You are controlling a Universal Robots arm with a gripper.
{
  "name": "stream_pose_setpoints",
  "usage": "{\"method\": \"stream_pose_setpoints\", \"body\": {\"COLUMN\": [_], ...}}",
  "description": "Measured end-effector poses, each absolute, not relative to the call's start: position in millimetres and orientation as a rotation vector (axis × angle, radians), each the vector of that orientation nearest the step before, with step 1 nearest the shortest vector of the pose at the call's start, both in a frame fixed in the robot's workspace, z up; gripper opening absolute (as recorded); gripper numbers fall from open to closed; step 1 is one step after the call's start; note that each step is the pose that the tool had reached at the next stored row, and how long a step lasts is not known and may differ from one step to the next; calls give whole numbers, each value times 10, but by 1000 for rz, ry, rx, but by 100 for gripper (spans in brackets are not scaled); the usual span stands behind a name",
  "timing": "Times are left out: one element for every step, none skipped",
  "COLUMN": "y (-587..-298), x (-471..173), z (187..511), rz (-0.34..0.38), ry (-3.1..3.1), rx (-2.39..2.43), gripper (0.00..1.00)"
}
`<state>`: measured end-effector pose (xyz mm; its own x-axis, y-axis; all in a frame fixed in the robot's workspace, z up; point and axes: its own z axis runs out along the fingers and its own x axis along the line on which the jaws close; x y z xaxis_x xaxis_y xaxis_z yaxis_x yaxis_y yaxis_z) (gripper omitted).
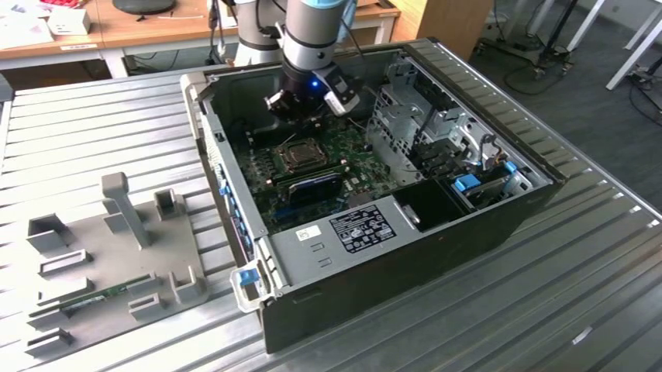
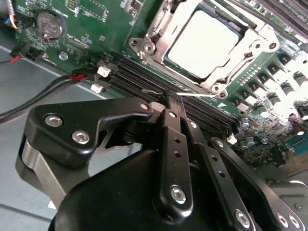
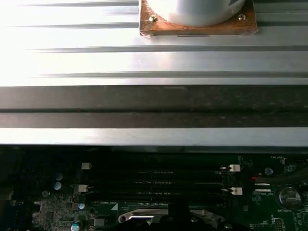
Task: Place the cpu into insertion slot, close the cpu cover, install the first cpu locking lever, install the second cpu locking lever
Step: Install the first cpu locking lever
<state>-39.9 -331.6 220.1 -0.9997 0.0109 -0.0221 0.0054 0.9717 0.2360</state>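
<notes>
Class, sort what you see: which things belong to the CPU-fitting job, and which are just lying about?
Job in hand: cpu; cpu cover; locking lever.

Lying about: memory slots; coin battery; black cables; grey fixture tray outside the case.

cpu (image 2: 204,43) top bleached by glare, cpu cover (image 2: 161,21) cut off at second wrist view's edge
</notes>
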Motion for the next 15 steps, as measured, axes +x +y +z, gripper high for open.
{"method": "stream_pose_setpoints", "body": {"y": [-3316, -3315, -3315, -3315, -3315, -3314, -3312, -3310, -3308, -3306, -3304, -3301, -3297, -3294, -3291], "x": [-411, -418, -424, -430, -437, -443, -451, -457, -463, -468, -470, -472, -472, -474, -474], "z": [2200, 2200, 2200, 2200, 2200, 2199, 2199, 2198, 2198, 2198, 2199, 2198, 2198, 2198, 2198], "rz": [371, 370, 370, 370, 370, 370, 370, 370, 370, 370, 370, 370, 370, 370, 370], "ry": [3096, 3095, 3095, 3095, 3094, 3094, 3093, 3092, 3091, 3090, 3090, 3090, 3090, 3090, 3090], "rx": [13, 13, 13, 12, 12, 12, 12, 12, 12, 12, 12, 12, 12, 12, 12], "gripper": [10, 10, 10, 10, 10, 10, 10, 10, 10, 10, 10, 10, 10, 10, 10]}}
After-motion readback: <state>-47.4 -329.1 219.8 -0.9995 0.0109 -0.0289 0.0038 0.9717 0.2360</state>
